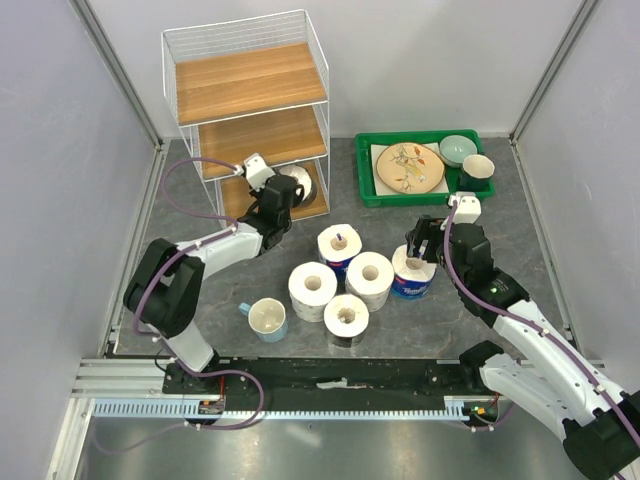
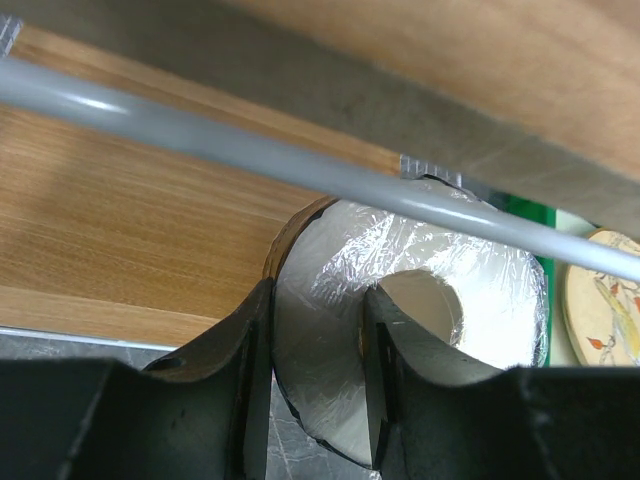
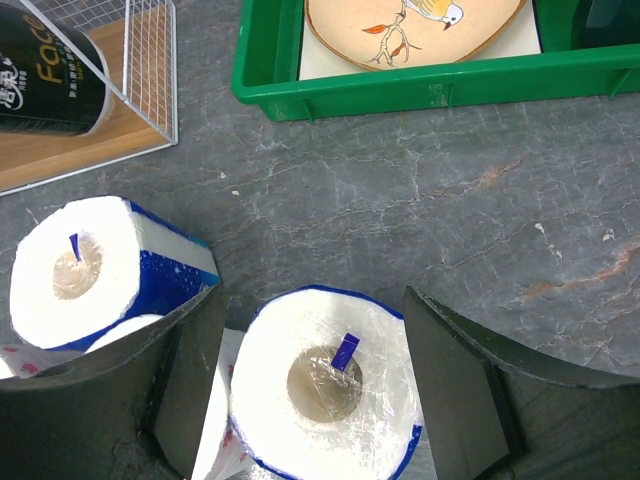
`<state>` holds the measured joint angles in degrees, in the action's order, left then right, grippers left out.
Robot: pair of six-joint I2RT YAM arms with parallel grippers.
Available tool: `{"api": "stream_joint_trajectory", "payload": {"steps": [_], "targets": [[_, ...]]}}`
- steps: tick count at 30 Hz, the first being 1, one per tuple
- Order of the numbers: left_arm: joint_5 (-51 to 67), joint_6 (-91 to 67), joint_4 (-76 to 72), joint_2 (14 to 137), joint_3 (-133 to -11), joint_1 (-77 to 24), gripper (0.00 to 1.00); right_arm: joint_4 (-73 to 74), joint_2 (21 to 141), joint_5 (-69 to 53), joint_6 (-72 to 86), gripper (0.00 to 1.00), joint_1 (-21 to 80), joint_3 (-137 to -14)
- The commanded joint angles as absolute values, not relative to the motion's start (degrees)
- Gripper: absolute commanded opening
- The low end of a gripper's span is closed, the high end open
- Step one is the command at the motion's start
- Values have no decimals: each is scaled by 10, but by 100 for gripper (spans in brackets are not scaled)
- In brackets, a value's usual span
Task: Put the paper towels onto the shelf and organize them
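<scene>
With your left gripper (image 2: 318,345) clamped on the dark-wrapped roll (image 2: 480,290) under the shelf rail (image 2: 250,150), lifting could have snagged it; your right gripper (image 3: 312,310) stood open.

Six paper towels (image 1: 369,280) showed: two blue-wrapped, two large white, two dark-wrapped; one shelf (image 1: 250,80), one green tray (image 1: 420,199)
</scene>
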<state>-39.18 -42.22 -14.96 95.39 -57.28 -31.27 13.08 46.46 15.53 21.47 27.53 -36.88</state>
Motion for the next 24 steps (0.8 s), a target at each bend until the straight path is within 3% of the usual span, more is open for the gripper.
{"api": "stream_joint_trajectory", "payload": {"steps": [1,12,24], "targets": [[-430,-454,-191,974,-608,-315,19,123,462,165,216,80,276,-386],[-425,-459,-180,993,-619,-315,31,125,467,161,216,80,275,-388],[-420,-475,-156,997,-606,-315,37,128,466,159,216,80,276,-391]]}}
